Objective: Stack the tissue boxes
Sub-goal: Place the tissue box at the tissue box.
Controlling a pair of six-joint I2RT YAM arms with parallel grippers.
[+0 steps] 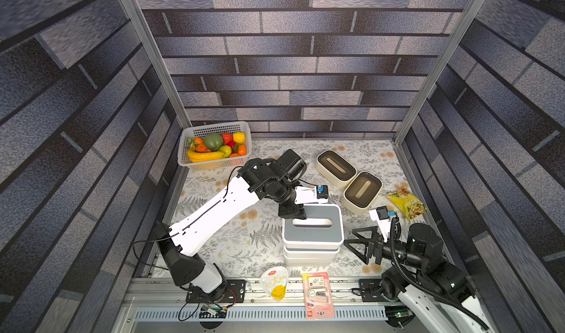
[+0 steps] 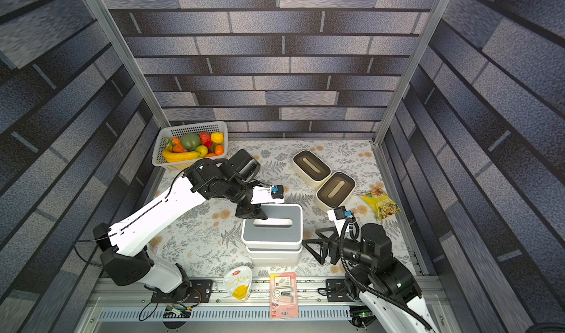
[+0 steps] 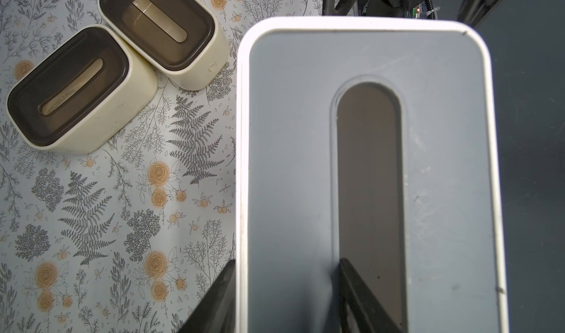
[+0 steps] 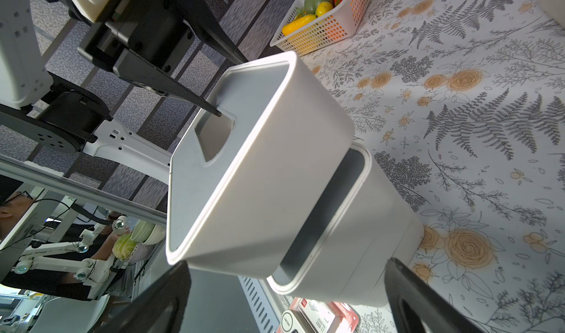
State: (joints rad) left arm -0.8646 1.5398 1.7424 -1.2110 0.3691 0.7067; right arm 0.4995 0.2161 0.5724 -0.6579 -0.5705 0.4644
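Note:
A white tissue box with a grey slotted lid (image 1: 312,229) (image 3: 367,163) (image 4: 275,178) hangs in my left gripper (image 1: 293,216) (image 3: 287,273). The gripper is shut on the box's side wall, one finger in the slot and one outside. The box is lifted a little above another grey-lidded box (image 1: 310,256) (image 4: 367,239) on the table, and a strip of that lower lid shows in the gap. Two cream boxes with dark brown lids (image 1: 336,169) (image 1: 362,192) stand at the back right. My right gripper (image 1: 359,244) (image 4: 287,285) is open beside the stack's right side, touching nothing.
A white perforated basket (image 1: 247,138) of fruit stands at the back left. A yellow snack bag (image 1: 408,204) lies by the right edge. A yellow-white pouch (image 1: 275,282) and a red card pack (image 1: 318,294) lie on the front rail.

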